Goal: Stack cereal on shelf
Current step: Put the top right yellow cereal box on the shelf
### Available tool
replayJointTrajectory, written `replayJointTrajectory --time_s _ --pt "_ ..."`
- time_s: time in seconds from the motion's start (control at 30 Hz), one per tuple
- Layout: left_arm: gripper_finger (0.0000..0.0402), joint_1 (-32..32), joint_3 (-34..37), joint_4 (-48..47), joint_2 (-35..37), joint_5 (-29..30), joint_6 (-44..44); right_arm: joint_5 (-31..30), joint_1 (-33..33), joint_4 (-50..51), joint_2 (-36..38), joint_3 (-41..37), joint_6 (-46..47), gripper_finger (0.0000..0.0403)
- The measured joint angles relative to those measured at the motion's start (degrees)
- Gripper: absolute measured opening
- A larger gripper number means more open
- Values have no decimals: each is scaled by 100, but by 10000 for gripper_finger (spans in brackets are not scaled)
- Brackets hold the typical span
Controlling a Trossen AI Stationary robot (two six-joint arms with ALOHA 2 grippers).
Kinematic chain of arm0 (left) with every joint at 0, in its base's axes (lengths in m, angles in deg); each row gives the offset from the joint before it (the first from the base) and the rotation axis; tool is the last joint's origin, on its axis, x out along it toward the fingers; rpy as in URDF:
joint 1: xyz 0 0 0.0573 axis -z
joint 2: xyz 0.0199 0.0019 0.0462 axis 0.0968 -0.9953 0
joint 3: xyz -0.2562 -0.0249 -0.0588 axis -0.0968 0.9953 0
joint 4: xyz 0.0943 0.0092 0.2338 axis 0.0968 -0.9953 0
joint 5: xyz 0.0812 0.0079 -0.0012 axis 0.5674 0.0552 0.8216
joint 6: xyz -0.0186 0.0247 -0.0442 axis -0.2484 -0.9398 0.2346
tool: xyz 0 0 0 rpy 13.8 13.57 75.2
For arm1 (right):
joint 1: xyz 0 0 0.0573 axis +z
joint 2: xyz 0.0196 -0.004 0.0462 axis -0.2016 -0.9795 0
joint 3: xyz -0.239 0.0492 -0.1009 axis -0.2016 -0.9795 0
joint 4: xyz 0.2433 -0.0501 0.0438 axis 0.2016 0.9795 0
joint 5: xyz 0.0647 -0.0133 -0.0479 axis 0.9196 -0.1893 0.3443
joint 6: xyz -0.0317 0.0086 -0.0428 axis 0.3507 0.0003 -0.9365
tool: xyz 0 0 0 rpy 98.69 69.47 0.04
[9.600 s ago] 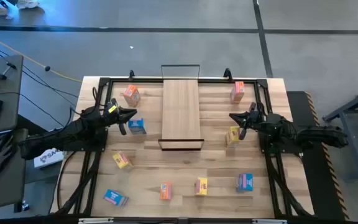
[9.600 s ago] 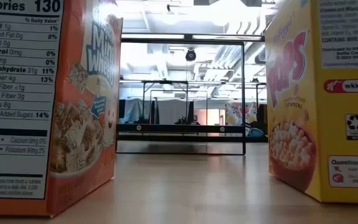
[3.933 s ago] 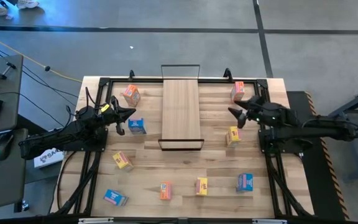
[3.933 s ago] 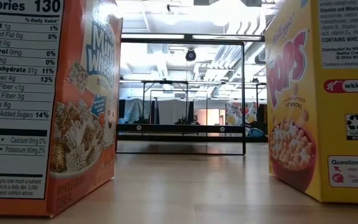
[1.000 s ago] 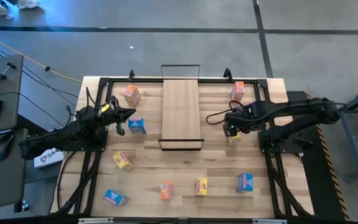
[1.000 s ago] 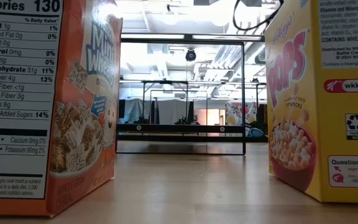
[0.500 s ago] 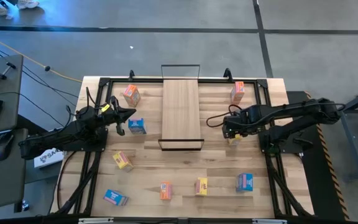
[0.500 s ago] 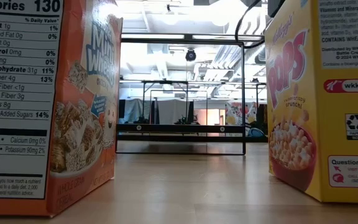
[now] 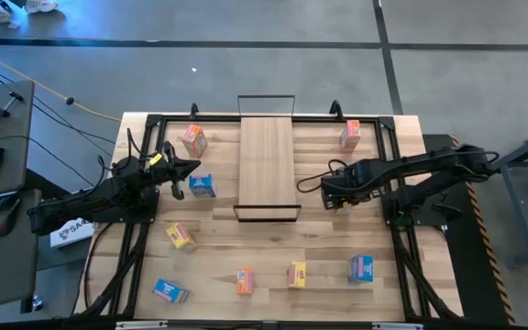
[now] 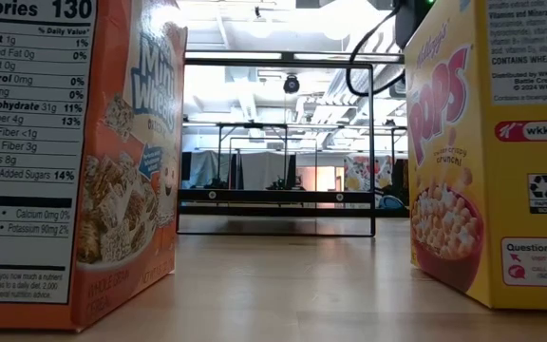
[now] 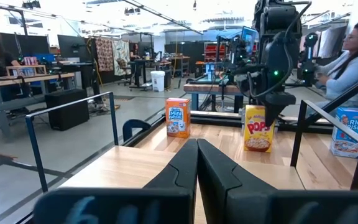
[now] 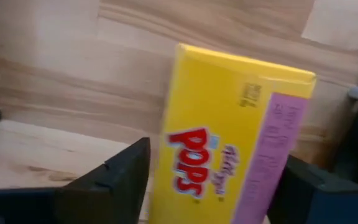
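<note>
The right tool (image 9: pixel 335 193) hangs over the yellow Pops box (image 12: pixel 229 155), just right of the shelf's near end. In the right wrist view its two dark fingers (image 12: pixel 107 180) stand on either side of the box with the jaws still fairly wide; whether the pads already touch the cardboard I cannot tell, so I would not call it a grip yet. The box looks to be on the desk (image 9: pixel 273 247), not lifted.

The left tool (image 9: pixel 191 169) waits at the left side of the desk, fingers pressed together with nothing between them, next to a blue box (image 9: pixel 203 186).

The shelf (image 9: pixel 268 163) lies down the middle of the desk and its board is bare: no cereal is on it. The other boxes are scattered around it: an orange box (image 9: pixel 192 139) and a second orange box (image 9: pixel 350 134) at the far side, a yellow box (image 9: pixel 179 236) on the left, and four more along the near edge.

By my reading the task is at its very start: the first pick is only being made, and every box is left to place.
</note>
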Motion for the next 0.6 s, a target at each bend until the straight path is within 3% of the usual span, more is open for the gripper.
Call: replayJointTrajectory --time_s 0.3,0.6 --pt "1 2 0 5 0 2 0 418 -104 -61 15 93 -104 163" --pt "1 1 0 15 1 2 -42 372 -554 -46 15 1248 -531 158"
